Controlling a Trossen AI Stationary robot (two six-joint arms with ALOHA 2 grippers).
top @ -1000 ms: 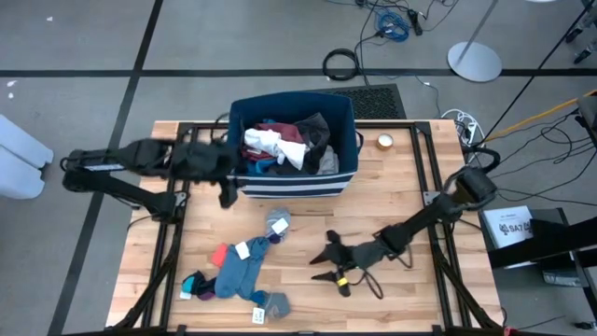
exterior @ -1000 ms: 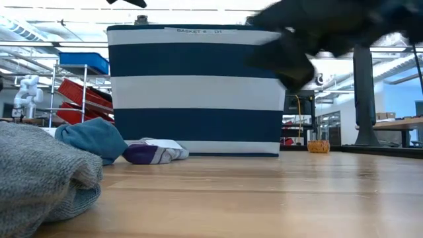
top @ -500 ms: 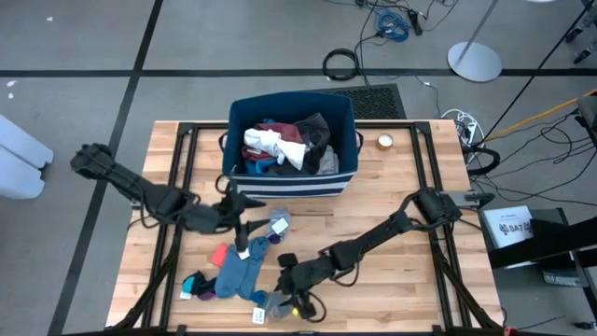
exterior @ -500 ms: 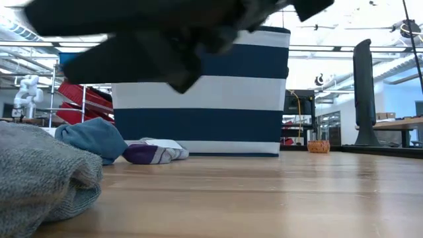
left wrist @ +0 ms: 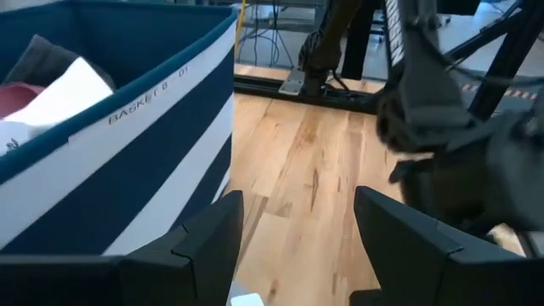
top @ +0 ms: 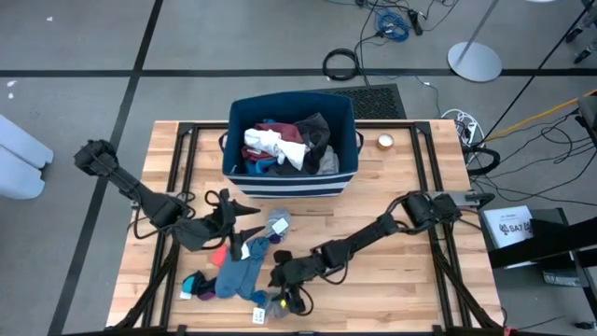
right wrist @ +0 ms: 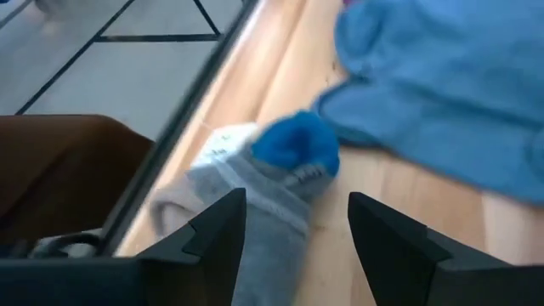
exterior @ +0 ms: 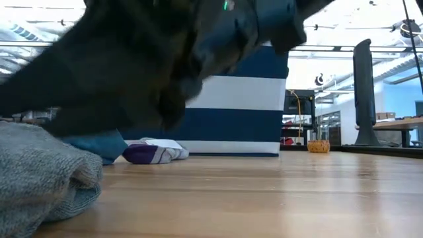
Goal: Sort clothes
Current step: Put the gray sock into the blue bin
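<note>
Clothes (top: 280, 142) are heaped in the navy and white striped bin (top: 291, 182) at the table's far middle. Loose socks lie flat on the wood in front of it: a grey-white one (top: 277, 222), teal pieces (top: 238, 273), a red one (top: 220, 254) and a grey sock with a blue toe (right wrist: 263, 183). My left gripper (top: 244, 217) hangs open just in front of the bin's near left corner, pointing toward the table's right. My right gripper (top: 283, 289) is open low over the near socks, its fingers either side of the grey blue-toed sock (top: 273, 303) without touching it.
A small round orange thing (top: 384, 142) sits at the bin's far right. Black frame rails (top: 177, 187) run along the table's left and right sides. Bare wood lies to the right of the socks (top: 392, 280). My right arm fills the low view's upper left (exterior: 132, 59).
My left gripper has swung from the bin's left side down and toward the near edge, in front of the bin, and turned to point right. My right gripper has reached toward the table's left and near edge, down to the socks. No clothes have moved.
</note>
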